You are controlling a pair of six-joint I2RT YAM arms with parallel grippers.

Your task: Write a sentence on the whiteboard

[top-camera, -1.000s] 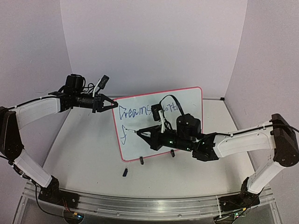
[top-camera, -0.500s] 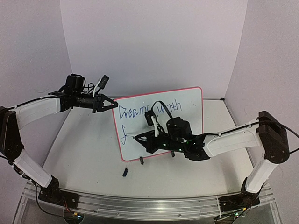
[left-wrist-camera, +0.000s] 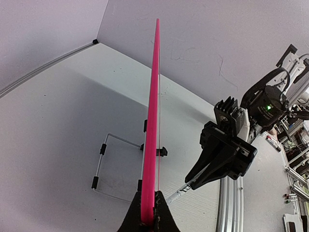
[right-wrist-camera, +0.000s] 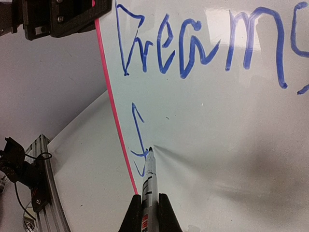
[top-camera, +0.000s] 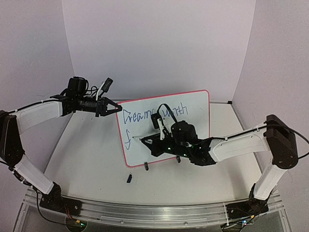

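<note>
Upright near the middle of the bench (top-camera: 87, 159), the whiteboard (top-camera: 198, 123) stands on two small black clip feet (top-camera: 146, 166), its face turned toward the arms and its thin red-pink rim running round rounded corners. The left hand (top-camera: 117, 108) is clenched on the board's upper left edge, and its wrist camera looks straight down that edge, so the board appears there only as a narrow pink blade pinched between two dark fingertips. That same view shows what the overhead camera does not: a thin wire stand (left-wrist-camera: 104, 164) with black sleeves lying on the bench behind the board. The right hand (right-wrist-camera: 149, 212) is closed around a slim grey marker (right-wrist-camera: 149, 181), whose dark tip touches the board's smooth, glossy white surface low on the left, close to the rim. Only the right wrist view shows the lettering closely: thick blue strokes spell "Dreams" along the top line, and below it a thin blue stroke ends at the marker tip. From above, the first line continues to the right with a further word that looks like "worth", partly hidden by the right arm. A small dark blue piece (top-camera: 129, 178) lies on the bench in front of the board, apart from its feet; what it is cannot be told. The bench surface is matt white, and a ribbed metal rail (top-camera: 145, 210) carries both arm bases along the near edge.
</note>
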